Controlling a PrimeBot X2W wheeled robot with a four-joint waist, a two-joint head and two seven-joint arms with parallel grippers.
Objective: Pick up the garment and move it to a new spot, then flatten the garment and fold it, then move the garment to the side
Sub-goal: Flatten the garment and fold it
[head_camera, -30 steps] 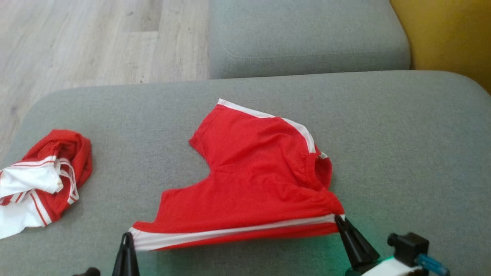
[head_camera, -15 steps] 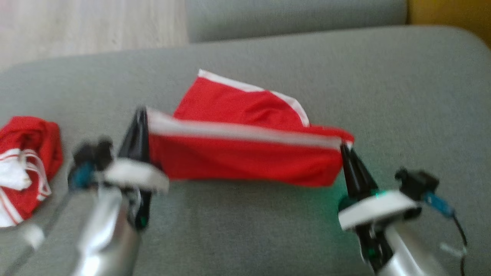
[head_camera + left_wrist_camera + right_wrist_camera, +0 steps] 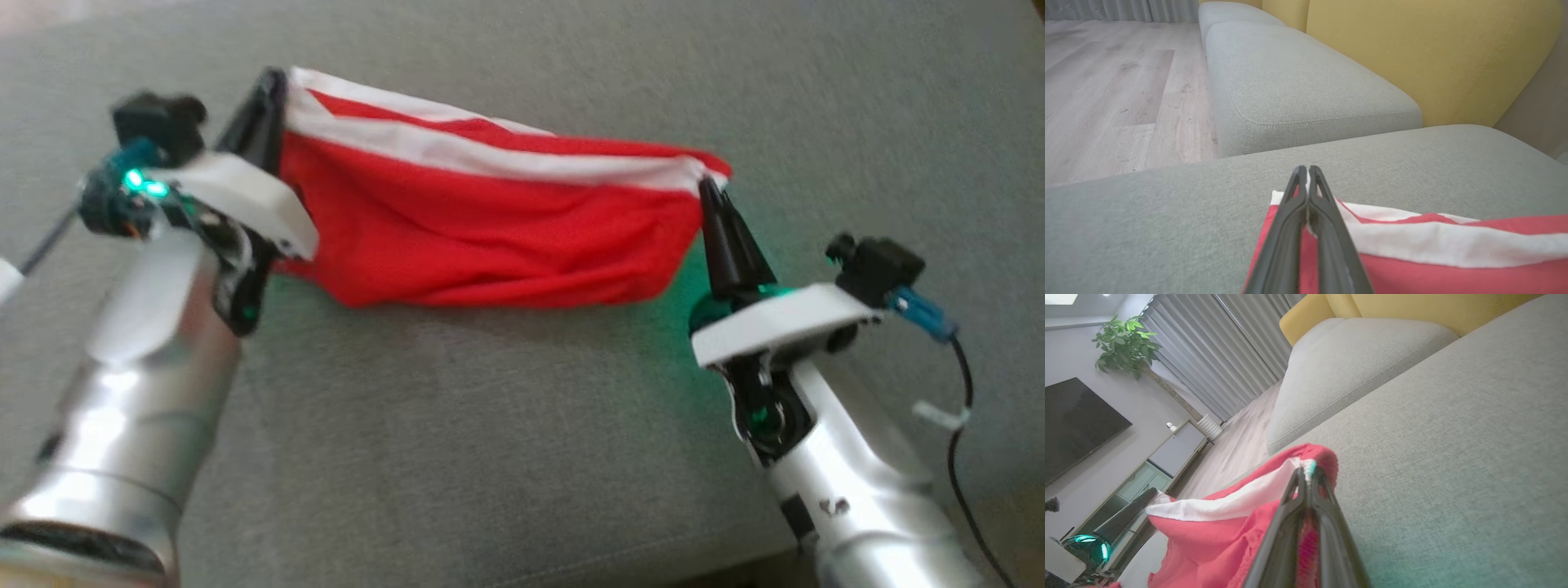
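The garment (image 3: 490, 237) is red with a white band and hangs stretched between my two grippers, just above the grey cushion (image 3: 506, 425). My left gripper (image 3: 272, 82) is shut on its left corner and my right gripper (image 3: 707, 186) is shut on its right corner. The left wrist view has my left gripper (image 3: 1306, 171) pinching the white-edged cloth of the garment (image 3: 1433, 249). From the right wrist, my right gripper (image 3: 1306, 471) clamps the red and white hem of the garment (image 3: 1216, 535), with the left gripper (image 3: 1122, 518) at the far end.
A second grey cushion (image 3: 1290, 81) lies beyond the one I work over, with a yellow backrest (image 3: 1433, 53) to its right. Wooden floor (image 3: 1106, 90) runs to the left. A TV (image 3: 1073, 424), a plant (image 3: 1126, 343) and curtains (image 3: 1224, 351) stand far off.
Both grippers have lifted the garment's striped edge off the cushion and carried it away from me, folding it over. The head camera has tilted down, so the second red-and-white garment has left the picture.
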